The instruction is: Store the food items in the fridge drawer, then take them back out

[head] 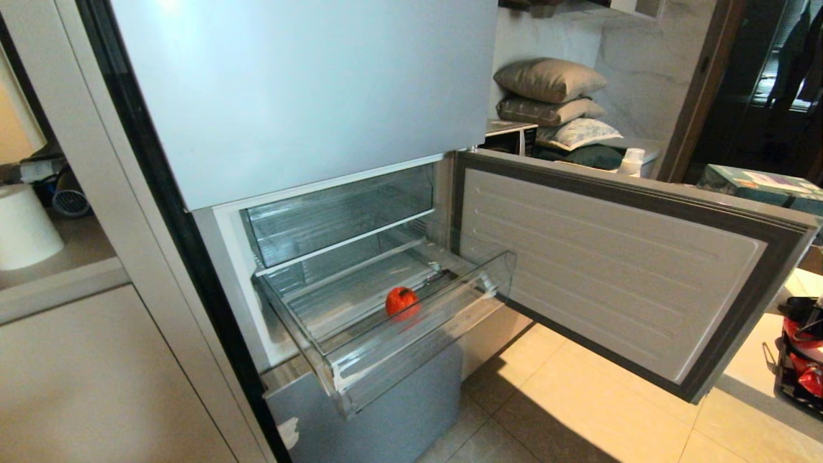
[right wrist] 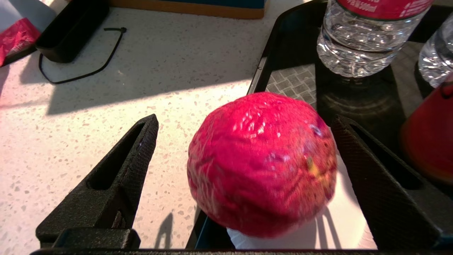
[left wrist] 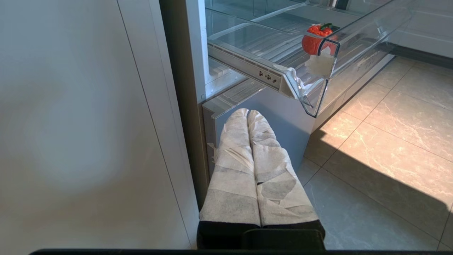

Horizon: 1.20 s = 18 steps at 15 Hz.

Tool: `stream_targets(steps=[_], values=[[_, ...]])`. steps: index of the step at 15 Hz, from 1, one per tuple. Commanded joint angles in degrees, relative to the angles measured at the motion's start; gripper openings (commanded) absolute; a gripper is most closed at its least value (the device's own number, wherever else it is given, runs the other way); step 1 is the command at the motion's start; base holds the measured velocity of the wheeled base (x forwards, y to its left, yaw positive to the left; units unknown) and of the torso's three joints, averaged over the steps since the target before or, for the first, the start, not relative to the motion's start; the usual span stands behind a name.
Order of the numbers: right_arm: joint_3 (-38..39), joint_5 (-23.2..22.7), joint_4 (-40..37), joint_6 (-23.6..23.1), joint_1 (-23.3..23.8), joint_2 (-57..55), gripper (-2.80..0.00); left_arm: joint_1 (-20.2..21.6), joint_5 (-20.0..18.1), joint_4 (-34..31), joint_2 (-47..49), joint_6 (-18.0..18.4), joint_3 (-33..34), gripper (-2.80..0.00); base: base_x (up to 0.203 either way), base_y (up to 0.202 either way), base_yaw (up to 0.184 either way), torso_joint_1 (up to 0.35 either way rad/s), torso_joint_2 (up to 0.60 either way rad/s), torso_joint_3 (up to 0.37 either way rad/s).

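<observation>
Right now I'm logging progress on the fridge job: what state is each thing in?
Clear plastic fridge drawer: pulled out.
Round red tomato-like item: lying in the drawer.
Wrinkled red round item: between open right gripper fingers, ungripped.
Fridge door: swung open.
Left gripper: shut, parked low.

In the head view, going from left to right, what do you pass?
White roll → fridge drawer holding a round red food item → open fridge door → black rack with red things.

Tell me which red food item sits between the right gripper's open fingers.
The wrinkled red ball over the black tray; the stemmed one lies in the fridge drawer.
</observation>
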<state>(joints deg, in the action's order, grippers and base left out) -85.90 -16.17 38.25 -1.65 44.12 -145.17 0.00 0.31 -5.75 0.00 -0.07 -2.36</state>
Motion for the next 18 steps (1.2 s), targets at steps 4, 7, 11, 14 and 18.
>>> stream_targets(steps=[4, 7, 11, 14, 18], values=[[-0.41, -0.23, 0.24, -0.06, 0.00, -1.58, 0.00, 0.00, 0.04, -0.05, 0.09, -0.01, -0.01, -2.80, 0.000, 0.000, 0.000, 0.000, 0.00, 0.000], [-0.50, -0.27, 0.24, -0.02, 0.00, -2.14, 0.00, 0.00, 0.04, -0.05, 0.00, -0.01, -0.01, -2.80, 0.000, 0.000, 0.000, 0.000, 0.00, 0.000], [-1.11, -0.27, 0.24, 0.42, 0.00, -2.14, -2.80, 0.00, 0.04, -0.05, 0.09, -0.01, -0.01, -2.80, 0.000, 0.000, 0.000, 0.000, 0.00, 0.000], [-0.85, -0.27, 0.24, 0.42, 0.00, -1.70, -2.80, 0.00, 0.04, -0.05, 0.00, -0.01, -0.01, -2.80, 0.000, 0.000, 0.000, 0.000, 0.00, 0.000], [6.64, -0.20, -0.18, 1.05, 0.31, 9.68, -2.80, 0.00, 0.04, -0.05, 0.00, -0.01, -0.01, -2.80, 0.000, 0.000, 0.000, 0.000, 0.00, 0.000]])
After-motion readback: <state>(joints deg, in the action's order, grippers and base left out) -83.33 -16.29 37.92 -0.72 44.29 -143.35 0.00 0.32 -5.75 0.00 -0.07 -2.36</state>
